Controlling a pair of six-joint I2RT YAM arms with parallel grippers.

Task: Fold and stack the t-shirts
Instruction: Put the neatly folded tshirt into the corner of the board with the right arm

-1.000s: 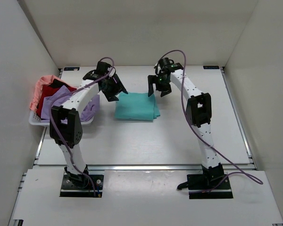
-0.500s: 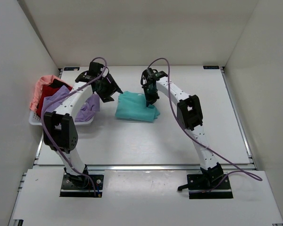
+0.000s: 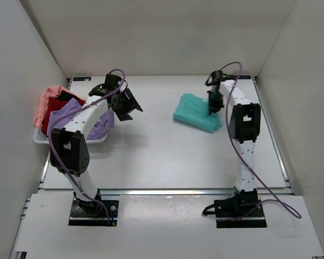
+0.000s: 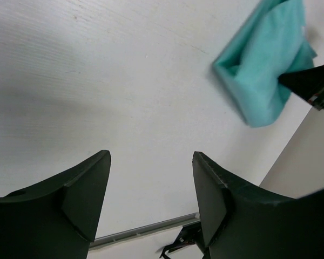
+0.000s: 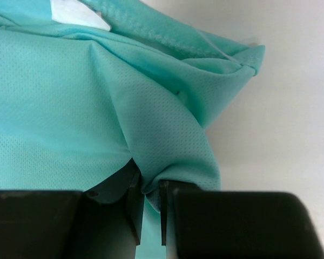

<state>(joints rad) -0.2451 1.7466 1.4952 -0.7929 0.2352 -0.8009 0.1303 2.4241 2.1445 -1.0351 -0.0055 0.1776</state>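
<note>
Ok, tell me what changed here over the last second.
The right claw closed on the teal shirt and dragged it from the middle of the table to just right of centre, where it now lies skewed. The left claw, open and empty, barely shifted. The basket with the purple shirt, red shirt and pink shirt stayed put.

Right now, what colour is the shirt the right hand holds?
The t-shirt is plain teal, shown best in the right wrist view.

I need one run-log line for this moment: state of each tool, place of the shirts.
left tool: open, empty | right tool: shut on folded teal t-shirt | other t-shirts: in white basket
</note>
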